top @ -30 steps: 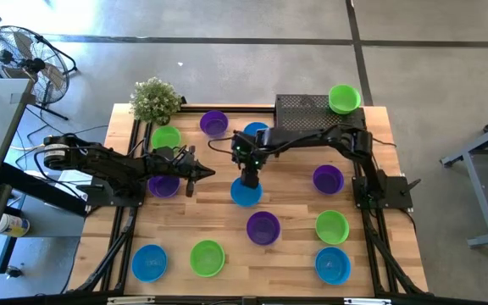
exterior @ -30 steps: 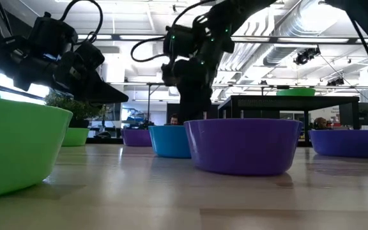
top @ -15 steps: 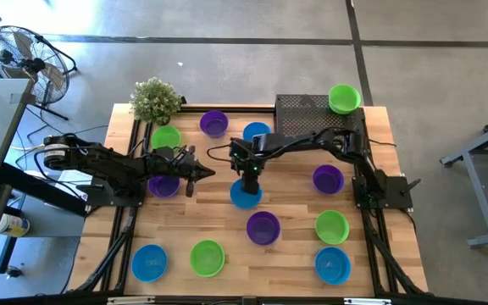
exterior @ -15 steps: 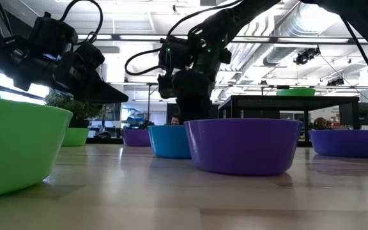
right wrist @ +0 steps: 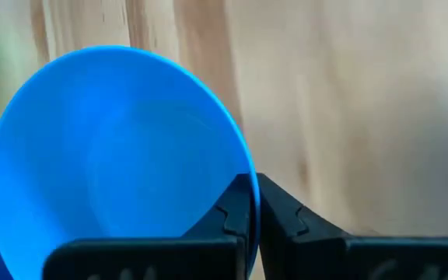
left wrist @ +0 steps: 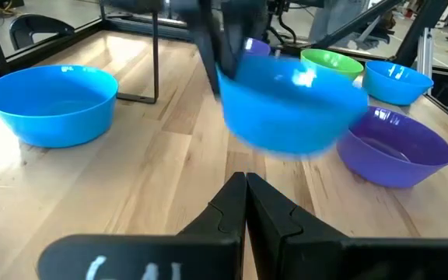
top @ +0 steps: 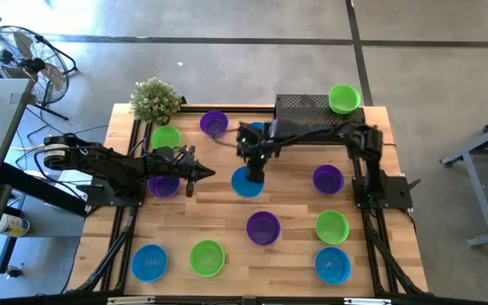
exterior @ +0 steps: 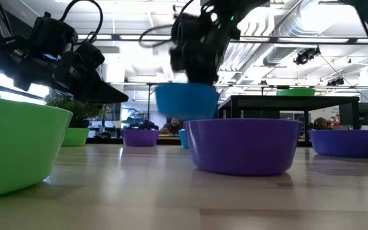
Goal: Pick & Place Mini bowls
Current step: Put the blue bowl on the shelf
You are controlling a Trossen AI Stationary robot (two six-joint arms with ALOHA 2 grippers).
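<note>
My right jaws [top: 256,172] are clamped on a blue bowl's [exterior: 186,100] rim, lifted off the surface [top: 291,246]; my left jaws [top: 195,174] wait shut, empty; one green bowl [top: 344,97] sits on the stand [top: 303,105]; most bowls remain.

small plastic bowls across a wooden table

a blue bowl [top: 246,181] hangs clear of the tabletop near the middle, pinched at its rim. other bowls sit upright and apart: purple [top: 263,227], green [top: 207,257] and blue [top: 150,262] in front; one green bowl [top: 344,98] on a black stand.
</note>
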